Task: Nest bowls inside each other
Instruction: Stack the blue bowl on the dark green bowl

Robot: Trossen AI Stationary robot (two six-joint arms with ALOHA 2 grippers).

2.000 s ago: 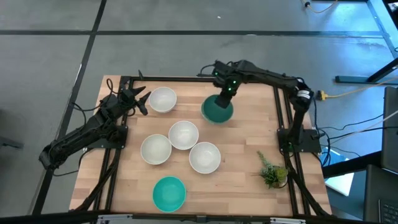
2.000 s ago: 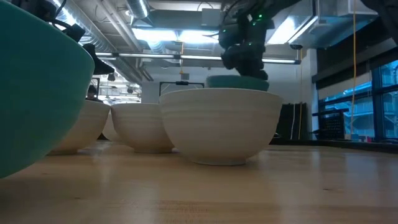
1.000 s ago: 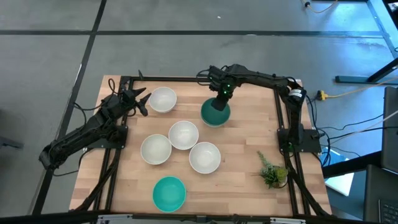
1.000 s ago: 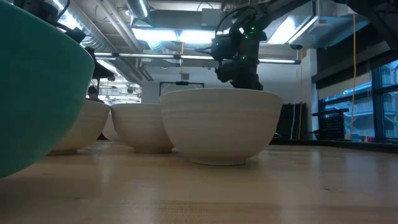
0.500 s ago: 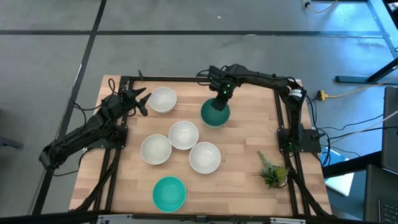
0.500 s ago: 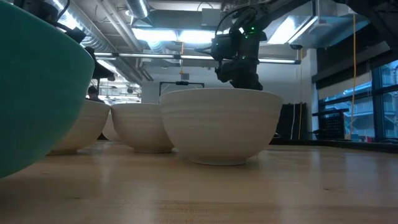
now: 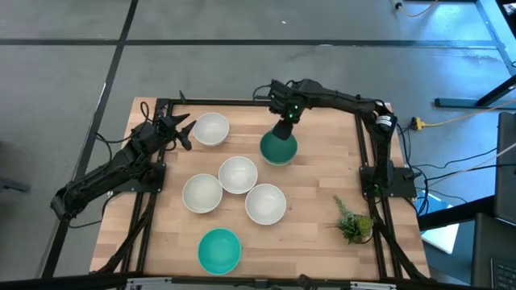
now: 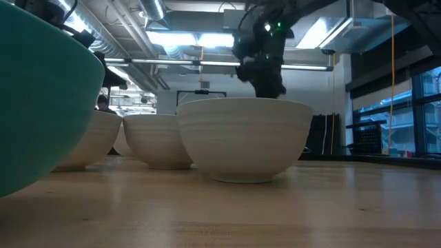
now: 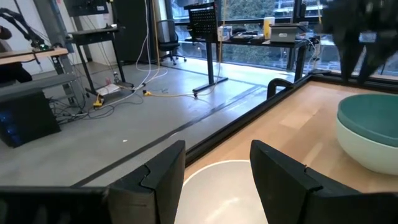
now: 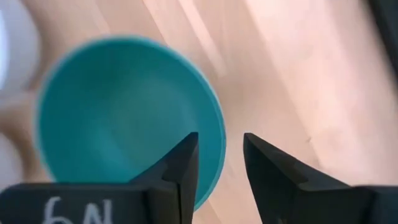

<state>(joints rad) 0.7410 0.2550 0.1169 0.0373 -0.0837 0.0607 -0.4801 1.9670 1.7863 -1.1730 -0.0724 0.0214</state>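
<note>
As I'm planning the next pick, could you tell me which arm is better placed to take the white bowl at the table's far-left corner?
The left. Its open gripper sits right beside that white bowl, which shows between its fingers in the left wrist view. The right gripper, also open, hangs above the dark teal bowl, farther away.

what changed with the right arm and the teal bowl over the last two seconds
The right gripper set the dark teal bowl down into the pale bowl beneath it, let go, and is still right over the teal bowl, jaws partly open. The left gripper and the other bowls stayed put.
</note>
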